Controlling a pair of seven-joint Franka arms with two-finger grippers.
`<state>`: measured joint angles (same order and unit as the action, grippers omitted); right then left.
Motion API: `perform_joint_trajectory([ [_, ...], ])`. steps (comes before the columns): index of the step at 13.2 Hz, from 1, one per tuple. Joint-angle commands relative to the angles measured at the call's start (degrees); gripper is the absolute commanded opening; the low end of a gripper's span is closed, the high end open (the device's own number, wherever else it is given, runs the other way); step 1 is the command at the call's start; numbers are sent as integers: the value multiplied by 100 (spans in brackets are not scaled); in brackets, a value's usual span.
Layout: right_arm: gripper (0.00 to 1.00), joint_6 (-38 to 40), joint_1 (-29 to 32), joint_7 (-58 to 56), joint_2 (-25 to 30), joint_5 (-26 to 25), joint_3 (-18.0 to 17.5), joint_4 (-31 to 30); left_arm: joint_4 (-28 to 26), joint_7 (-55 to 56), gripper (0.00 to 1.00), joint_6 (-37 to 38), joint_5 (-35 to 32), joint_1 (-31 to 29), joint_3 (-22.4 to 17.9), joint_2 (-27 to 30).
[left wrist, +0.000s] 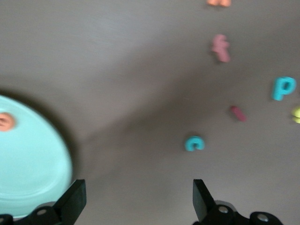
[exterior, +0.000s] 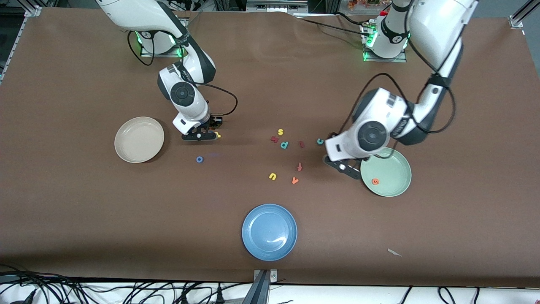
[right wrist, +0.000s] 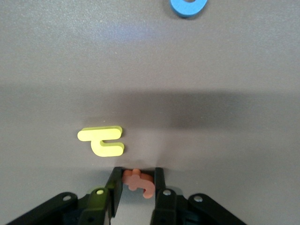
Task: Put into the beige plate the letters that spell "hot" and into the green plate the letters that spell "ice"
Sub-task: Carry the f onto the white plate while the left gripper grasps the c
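Beige plate (exterior: 139, 139): round, shallow, bare, flat on surface, left of centre in front view.
Green plate (exterior: 386, 172): round, mint, right of centre; orange e (exterior: 375, 181) lies flat inside.
Teal c (exterior: 320, 141), dark red i (exterior: 301, 144): flat on surface, centre-right, near each other.
Blue o (exterior: 199, 159): ring, flat, lower right of beige plate.
Yellow h (right wrist: 101, 140): flat on surface.
Orange t (right wrist: 138, 182): pinched between fingers (right wrist: 115, 185).

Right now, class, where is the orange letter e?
The orange e lies in the green plate, toward the left arm's end of the table. The open left gripper hovers just beside that plate's rim.
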<state>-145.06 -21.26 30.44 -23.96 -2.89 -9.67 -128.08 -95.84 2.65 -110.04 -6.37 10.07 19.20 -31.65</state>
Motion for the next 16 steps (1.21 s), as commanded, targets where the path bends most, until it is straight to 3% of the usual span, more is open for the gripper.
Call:
perform_joint_trajectory([
  [1,27,-49,-10,129,14,-81,18,-59,-399,498,100,-166,101,-23,285,168],
  [4,18,-40,-10,129,14,-81,18,-50,-1057,886,99,-1086,-40,-23,427,177],
  [5,11,-40,-10,129,14,-81,18,-50,-1260,947,99,-1403,-127,-23,427,186],
  [9,9,73,-10,225,145,-72,44,20,-1481,1159,89,-1705,-312,30,427,125],
  [12,9,1335,8,147,496,-72,255,554,-1552,1220,89,-2136,-373,65,410,-95],
  [16,9,2595,17,-913,576,-63,1018,1346,-1552,1712,86,-2145,-1173,83,427,-236],
])
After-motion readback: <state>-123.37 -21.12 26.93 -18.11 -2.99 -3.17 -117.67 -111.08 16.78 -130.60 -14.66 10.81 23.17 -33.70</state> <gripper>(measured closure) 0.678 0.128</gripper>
